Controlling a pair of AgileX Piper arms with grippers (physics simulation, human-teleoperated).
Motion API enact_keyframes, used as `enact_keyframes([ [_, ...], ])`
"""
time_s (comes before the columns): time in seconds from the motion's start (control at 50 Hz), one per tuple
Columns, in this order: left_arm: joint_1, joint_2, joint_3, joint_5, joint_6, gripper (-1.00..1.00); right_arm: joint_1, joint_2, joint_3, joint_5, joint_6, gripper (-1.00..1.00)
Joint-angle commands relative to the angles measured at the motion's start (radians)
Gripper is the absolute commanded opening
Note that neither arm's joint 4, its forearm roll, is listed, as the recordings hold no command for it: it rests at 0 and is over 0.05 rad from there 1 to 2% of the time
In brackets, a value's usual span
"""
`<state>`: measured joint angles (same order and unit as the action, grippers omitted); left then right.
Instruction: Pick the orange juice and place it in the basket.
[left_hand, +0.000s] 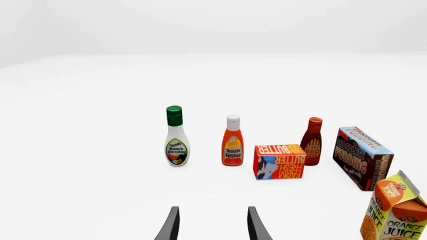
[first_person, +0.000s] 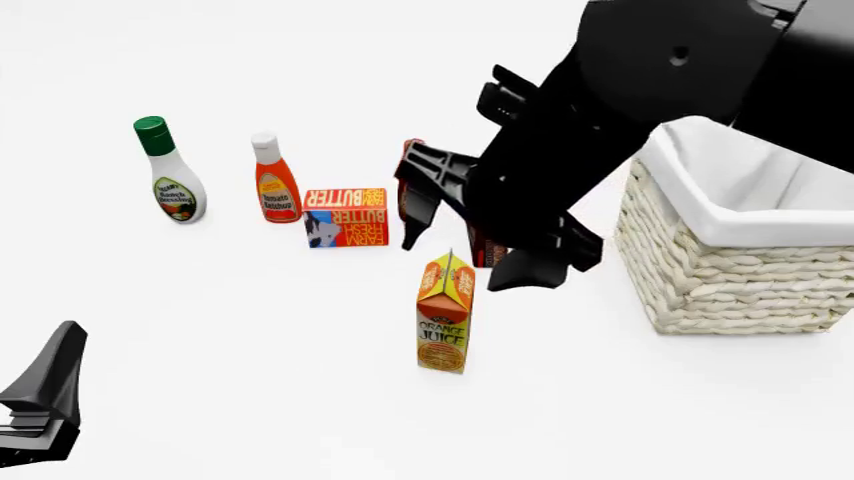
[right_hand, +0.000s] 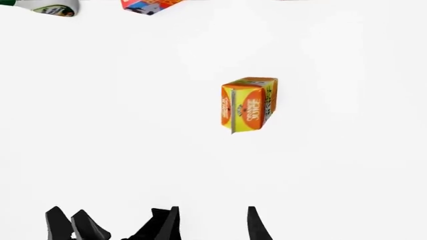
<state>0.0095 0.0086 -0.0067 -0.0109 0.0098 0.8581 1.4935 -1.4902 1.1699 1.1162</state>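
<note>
The orange juice (first_person: 445, 318) stands upright on the white table, a tall orange and yellow carton, just left of the basket (first_person: 721, 270). It also shows at the edge of the left wrist view (left_hand: 393, 212) and from above in the right wrist view (right_hand: 248, 104). My right gripper (first_person: 470, 232) hangs above and slightly behind the carton, open (right_hand: 213, 225), with nothing between its fingers. My left gripper (first_person: 47, 385) sits low at the near left, open (left_hand: 212, 226) and empty, well away from the carton.
Behind the carton stand a ranch dressing bottle (first_person: 171, 172), a ketchup bottle (first_person: 275, 180) and a butter box (first_person: 347, 217). A BBQ sauce bottle (left_hand: 312, 142) and a chocolate pudding box (left_hand: 362, 157) stand further right, hidden by the right arm in the front view.
</note>
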Motion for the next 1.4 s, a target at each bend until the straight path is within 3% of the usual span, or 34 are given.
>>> enact_keyframes([
  [0.02,0.000,0.000,0.000,0.000,0.000,1.00,-0.017,0.067,-0.047,0.050,-0.018,1.00],
  [0.64,0.000,0.000,0.000,0.000,0.000,1.00,-0.090,0.265,-0.141,0.050,-0.162,1.00],
  [0.68,0.000,0.000,0.000,0.000,0.000,1.00,-0.130,0.275,-0.127,0.050,-0.204,1.00],
  [0.92,0.000,0.000,0.000,0.000,0.000,1.00,-0.154,0.297,-0.123,0.050,-0.239,1.00],
  [1.18,0.000,0.000,0.000,0.000,0.000,1.00,-0.117,0.323,-0.161,0.050,-0.233,1.00],
  [1.4,0.000,0.000,0.000,0.000,0.000,1.00,-0.149,0.335,-0.137,0.050,-0.279,1.00],
])
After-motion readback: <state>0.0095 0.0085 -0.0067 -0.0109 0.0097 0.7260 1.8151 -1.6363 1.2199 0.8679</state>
